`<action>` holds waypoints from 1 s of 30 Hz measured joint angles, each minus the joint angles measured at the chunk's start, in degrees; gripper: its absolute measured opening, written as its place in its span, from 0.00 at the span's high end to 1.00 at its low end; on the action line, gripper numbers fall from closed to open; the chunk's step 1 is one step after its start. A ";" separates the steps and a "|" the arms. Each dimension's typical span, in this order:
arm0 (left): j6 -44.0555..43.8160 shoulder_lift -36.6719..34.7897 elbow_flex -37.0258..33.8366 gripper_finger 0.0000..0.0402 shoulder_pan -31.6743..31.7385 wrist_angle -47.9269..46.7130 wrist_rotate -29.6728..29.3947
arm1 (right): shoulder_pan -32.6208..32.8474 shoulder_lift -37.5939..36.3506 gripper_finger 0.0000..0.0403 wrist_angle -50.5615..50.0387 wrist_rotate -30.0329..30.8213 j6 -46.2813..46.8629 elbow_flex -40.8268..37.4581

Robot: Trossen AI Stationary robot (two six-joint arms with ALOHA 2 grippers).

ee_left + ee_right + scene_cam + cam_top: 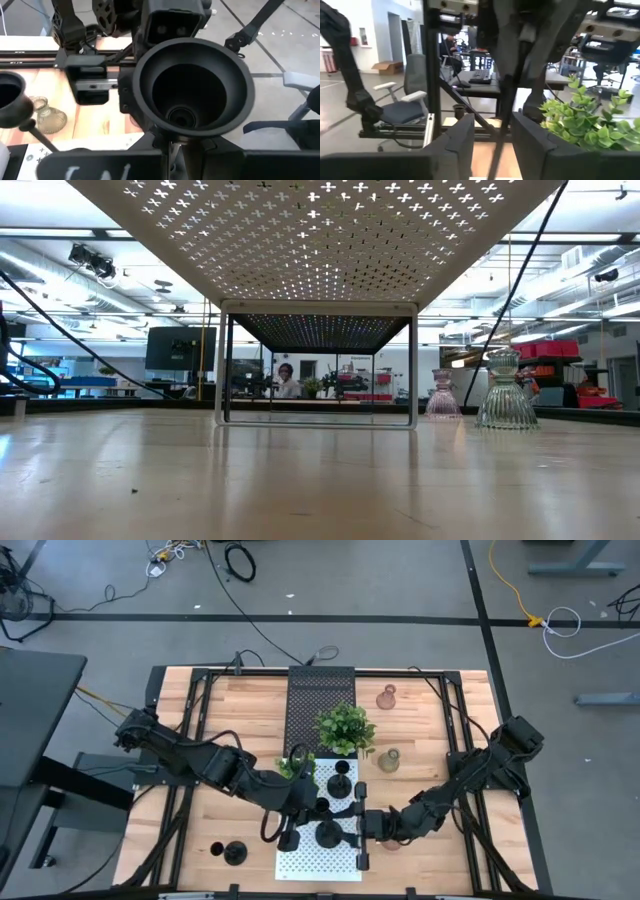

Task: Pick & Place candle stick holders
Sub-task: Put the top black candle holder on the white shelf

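My left gripper [312,825] is shut on a matte black candle stick holder [328,832], whose cup [192,85] fills the left wrist view above the white perforated shelf [300,865]. My right gripper [352,825] faces it from the right, fingers apart [492,145]. A second black holder [340,780] stands on the shelf and a third [235,853] stands on the table's near left. A pink glass holder [387,697] and a greenish one [388,760] rest on their bases on the right; another pinkish one [390,840] shows under the right gripper. My left gripper holds the black holder below its cup [170,137], coming from the table's left and slanting slightly down. The cup itself hides the place of contact. The holder stands roughly upright with its cup opening up; whether it is clear of the shelf I cannot tell. My right gripper: whether its fingers touch the holder cannot be told.
A black perforated shelf [322,705] stands at the far centre. A leafy plant [345,728] sits at its near end and a smaller one [295,765] sits by the white shelf. In the low view the white shelf [320,240] spans overhead. Bare wood lies at the near left.
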 joint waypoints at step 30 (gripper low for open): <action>0.50 0.00 0.00 0.75 -1.15 2.27 1.17 | 2.91 -0.27 1.00 -1.41 7.14 -4.00 -0.07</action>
